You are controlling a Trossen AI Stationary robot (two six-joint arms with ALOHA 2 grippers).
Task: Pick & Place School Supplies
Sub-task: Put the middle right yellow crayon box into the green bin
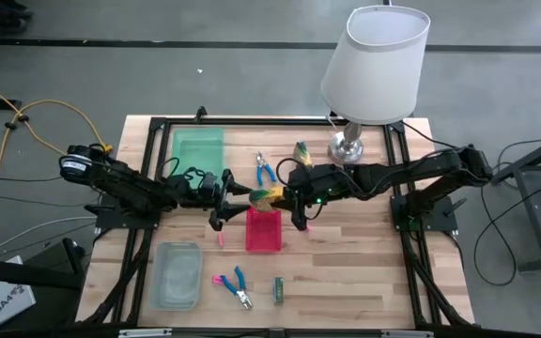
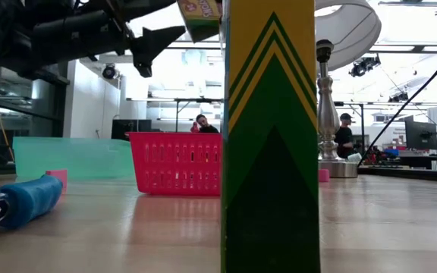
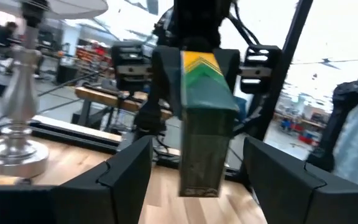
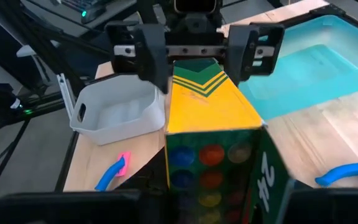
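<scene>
A green-and-yellow box (image 1: pixel 266 195) hangs in the air above the far rim of the red basket (image 1: pixel 263 231), shut in my right gripper (image 1: pixel 287 197). My left gripper (image 1: pixel 233 194) faces it, open. Its fingers (image 3: pixel 129 171) stand on either side of the box's free end (image 3: pixel 205 124) with gaps showing. A second box (image 1: pixel 277 289) stands upright on its end near the table's near edge. A third box (image 1: pixel 302 151) lies by the lamp. Two pairs of blue-handled pliers (image 1: pixel 232 283) lie flat. A pink block (image 1: pixel 221 240) lies left of the basket. My right gripper pinches the box between its two fingers at the end nearest the table's right side (image 4: pixel 213 155). The fingers come in roughly level from the right and lie along the box. The box is lifted clear and lies about level, with its chevron end (image 4: pixel 197 78) pointing at my left gripper.
A flat green tray (image 1: pixel 198 150) lies far left and a clear bin (image 1: pixel 178 274) near left. A lamp (image 1: pixel 350 145) with a wide white shade stands at the far right. The upright box (image 2: pixel 271 136) blocks the middle of the low view. People show in the room beyond.
</scene>
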